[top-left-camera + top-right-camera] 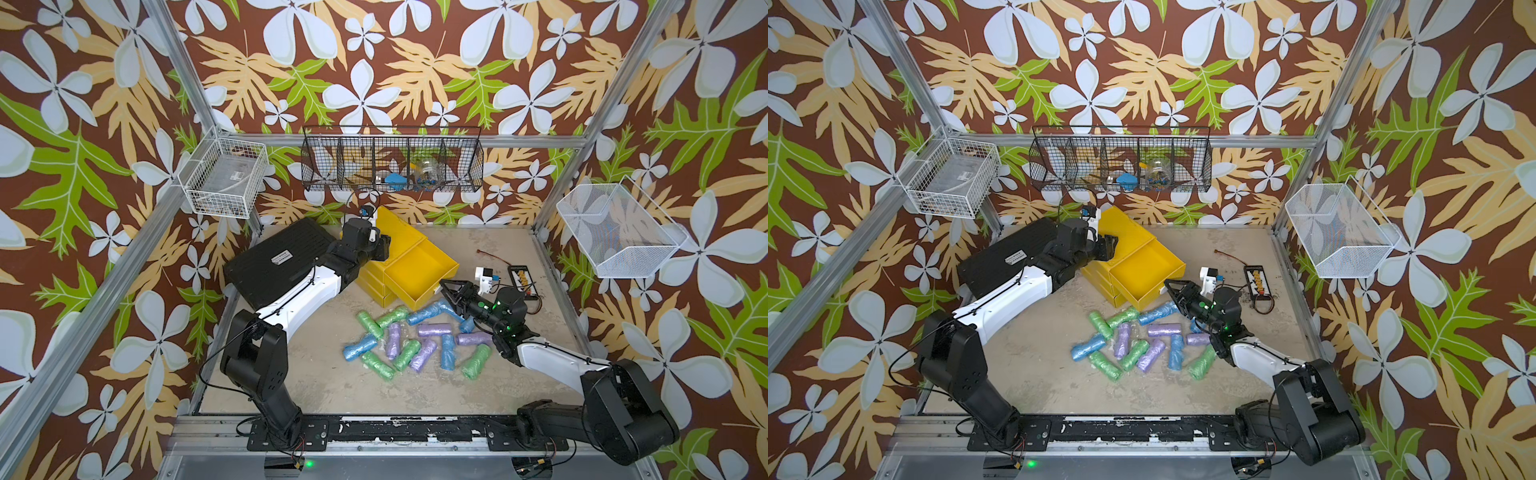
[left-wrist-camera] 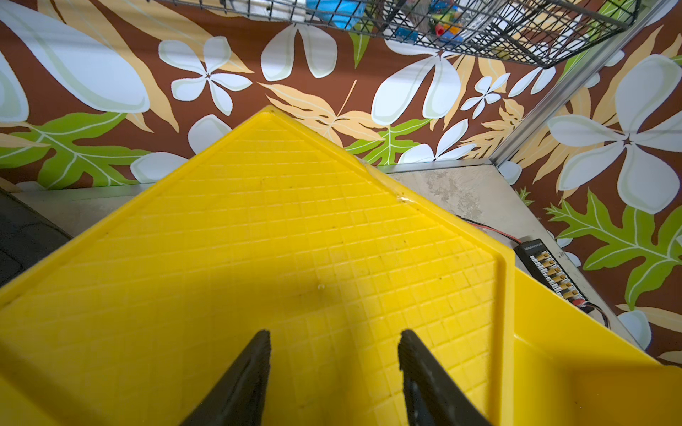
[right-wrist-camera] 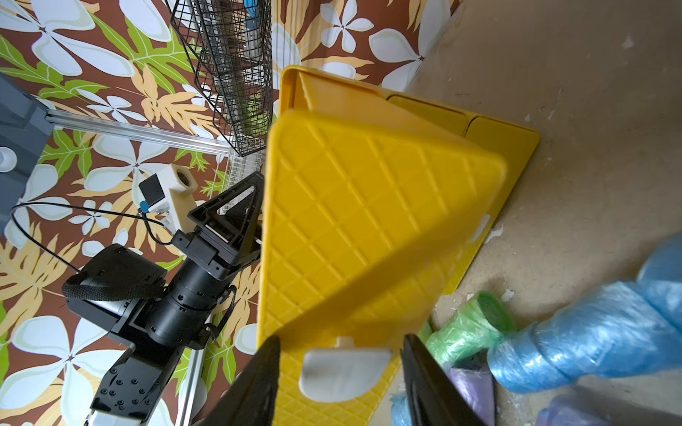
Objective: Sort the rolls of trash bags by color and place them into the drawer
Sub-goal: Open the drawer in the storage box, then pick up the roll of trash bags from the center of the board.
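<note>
Bright, even light from overhead in both top views. Shadows beside the rolls (image 1: pixel 434 330) on the table (image 1: pixel 332 386) are faint and soft. Frame posts (image 1: pixel 180 62) splay outward toward the corners, a wide-angle stretch. Fine detail is a little soft. Left wrist view: a broad, soft-edged shadow lies over the near part of the yellow cabinet top (image 2: pixel 295 206), with one small glint on its edge. Right wrist view: a diagonal shadow crosses the drawer (image 3: pixel 369 206). Its white handle (image 3: pixel 343 372) and the blue roll (image 3: pixel 590 332) sit close to the lens and are blurred.
</note>
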Controlling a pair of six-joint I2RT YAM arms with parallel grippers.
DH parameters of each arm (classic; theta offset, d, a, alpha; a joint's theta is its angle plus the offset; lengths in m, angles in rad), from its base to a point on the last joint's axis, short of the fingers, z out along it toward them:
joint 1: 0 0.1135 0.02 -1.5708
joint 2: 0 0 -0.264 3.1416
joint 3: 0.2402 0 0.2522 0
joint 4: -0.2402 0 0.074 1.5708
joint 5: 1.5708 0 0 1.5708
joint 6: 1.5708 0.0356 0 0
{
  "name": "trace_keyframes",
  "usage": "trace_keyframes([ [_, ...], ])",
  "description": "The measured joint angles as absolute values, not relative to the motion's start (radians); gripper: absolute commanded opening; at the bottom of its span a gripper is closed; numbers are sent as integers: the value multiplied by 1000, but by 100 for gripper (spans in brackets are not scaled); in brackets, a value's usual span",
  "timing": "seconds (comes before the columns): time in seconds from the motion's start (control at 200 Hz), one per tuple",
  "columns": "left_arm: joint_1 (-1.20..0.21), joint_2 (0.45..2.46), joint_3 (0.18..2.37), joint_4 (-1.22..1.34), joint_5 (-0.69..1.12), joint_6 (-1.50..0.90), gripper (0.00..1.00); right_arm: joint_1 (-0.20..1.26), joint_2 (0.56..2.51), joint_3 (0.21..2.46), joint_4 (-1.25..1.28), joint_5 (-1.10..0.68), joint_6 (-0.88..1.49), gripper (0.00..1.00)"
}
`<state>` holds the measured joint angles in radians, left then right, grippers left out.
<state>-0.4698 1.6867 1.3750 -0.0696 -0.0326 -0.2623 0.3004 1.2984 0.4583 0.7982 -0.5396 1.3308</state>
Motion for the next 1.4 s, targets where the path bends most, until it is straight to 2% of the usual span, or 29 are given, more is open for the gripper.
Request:
trace_keyframes([
  [0.09, -470, 1687, 1386, -87, -32, -265, 59, 300, 1277, 477, 750, -527, 1296, 70],
  [0.27, -469, 1681, 1414, -151, -21, -283, 59, 284, 1230, 506, 648, -516, 1229, 71],
  [0.465, -469, 1642, 1446, -261, -10, -313, 59, 260, 1169, 563, 490, -514, 1129, 66],
  [0.671, -468, 1505, 1450, -322, 6, -313, 60, 236, 1107, 721, 163, -456, 883, 60],
  [0.846, -468, 1262, 1235, -334, 45, -314, 61, 235, 1091, 790, -119, -404, 665, 55],
  [1.136, -468, 860, 779, -361, 134, -455, 62, 234, 973, 629, -375, -294, 532, 54],
  [1.286, -468, 765, 650, -350, 169, -530, 61, 234, 949, 578, -435, -256, 553, 51],
  [1.396, -468, 756, 633, -342, 189, -561, 61, 234, 936, 551, -481, -223, 581, 51],
])
